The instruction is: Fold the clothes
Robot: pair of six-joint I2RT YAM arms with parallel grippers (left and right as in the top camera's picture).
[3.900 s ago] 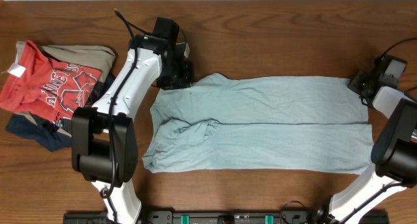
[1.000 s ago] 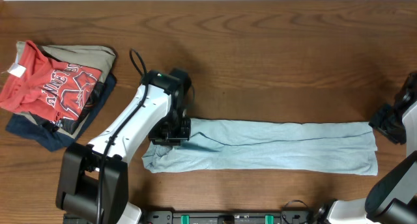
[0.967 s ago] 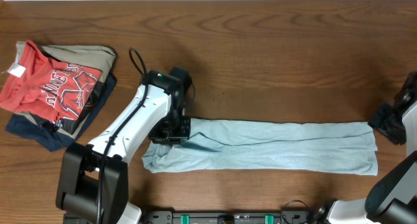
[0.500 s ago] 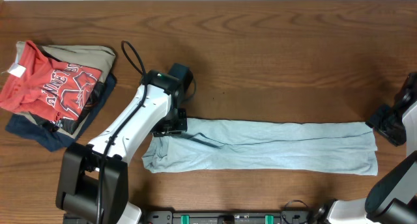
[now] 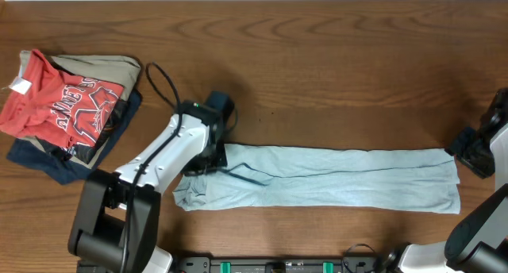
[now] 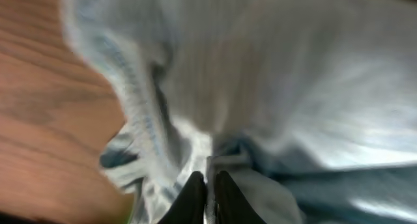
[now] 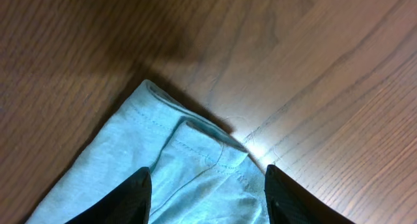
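Across the lower middle of the overhead frame, the pale blue T-shirt lies in a long narrow band on the table. The left gripper is clenched at its upper-left corner, and blur hides whether cloth is nipped. The right gripper hangs with fingers spread over the right-end corner.

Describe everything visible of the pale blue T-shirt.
The T-shirt is plain pale blue, thin soft-looking fabric, no print. It lies flat on the brown wooden table, folded lengthwise into a long narrow band running left to right, with a crease line along it and a bunched, wrinkled left end. The right corner shows stacked layers with stitched hems. The shut left gripper sits at its far left corner; the open right gripper hangs over its far right corner.
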